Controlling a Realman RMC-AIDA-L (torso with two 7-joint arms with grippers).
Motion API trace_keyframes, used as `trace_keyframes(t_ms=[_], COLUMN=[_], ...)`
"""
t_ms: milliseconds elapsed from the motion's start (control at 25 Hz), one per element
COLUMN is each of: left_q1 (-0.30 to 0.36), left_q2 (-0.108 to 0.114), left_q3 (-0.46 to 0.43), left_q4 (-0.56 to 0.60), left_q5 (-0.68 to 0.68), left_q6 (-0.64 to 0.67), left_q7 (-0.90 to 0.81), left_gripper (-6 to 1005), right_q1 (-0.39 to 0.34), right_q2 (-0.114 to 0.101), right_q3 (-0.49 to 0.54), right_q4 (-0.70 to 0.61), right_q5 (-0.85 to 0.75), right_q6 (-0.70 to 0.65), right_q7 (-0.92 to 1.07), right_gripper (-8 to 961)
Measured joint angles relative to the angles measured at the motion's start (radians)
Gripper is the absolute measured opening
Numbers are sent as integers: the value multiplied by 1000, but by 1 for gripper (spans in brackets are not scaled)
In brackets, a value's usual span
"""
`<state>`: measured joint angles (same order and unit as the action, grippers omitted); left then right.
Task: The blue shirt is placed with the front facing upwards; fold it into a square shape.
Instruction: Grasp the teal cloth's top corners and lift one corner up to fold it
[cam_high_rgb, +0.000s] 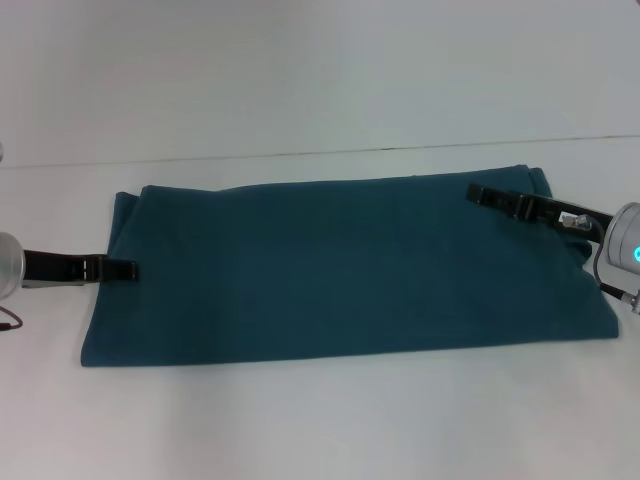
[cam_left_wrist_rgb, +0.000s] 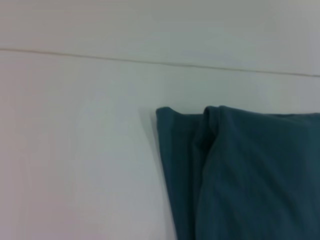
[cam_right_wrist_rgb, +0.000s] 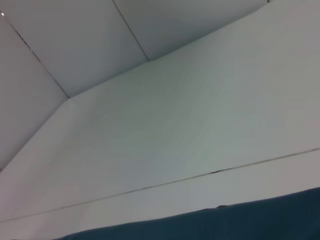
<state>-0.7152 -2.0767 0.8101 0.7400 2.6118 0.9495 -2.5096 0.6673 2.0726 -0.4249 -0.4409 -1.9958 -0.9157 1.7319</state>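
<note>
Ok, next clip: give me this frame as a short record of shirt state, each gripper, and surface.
shirt: blue shirt lies flat as a wide folded band, plain side up, no print showing
left gripper: left gripper at the shirt's left edge
right gripper: right gripper over the far right corner
surface: white table
fold: not yet square

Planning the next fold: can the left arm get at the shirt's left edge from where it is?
Probably yes. The left gripper already sits at the left edge of the blue shirt, with shirt on one side and bare table on the other. The right gripper is at the far right corner, well clear.
</note>
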Motion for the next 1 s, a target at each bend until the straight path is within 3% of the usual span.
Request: trace_keyframes(t_ms=[400, 640, 1000], left_q1=[-46, -45, -55], left_q2=[16, 16, 9], left_q3=[2, 3, 5], left_q4=[-53, -15, -46], left_q5=[17, 79, 98], left_q6=[60, 66, 54], left_q7=[5, -36, -35], left_gripper=[841, 824, 799], right_q1=[0, -3, -6], right_q2=[0, 0, 0], right_q3=[-12, -16, -17], right_q4=[1, 1, -1], right_q5=[-1, -2, -2], right_q6=[0, 0, -6], right_q7=[9, 15, 22], right_gripper=[686, 681, 674])
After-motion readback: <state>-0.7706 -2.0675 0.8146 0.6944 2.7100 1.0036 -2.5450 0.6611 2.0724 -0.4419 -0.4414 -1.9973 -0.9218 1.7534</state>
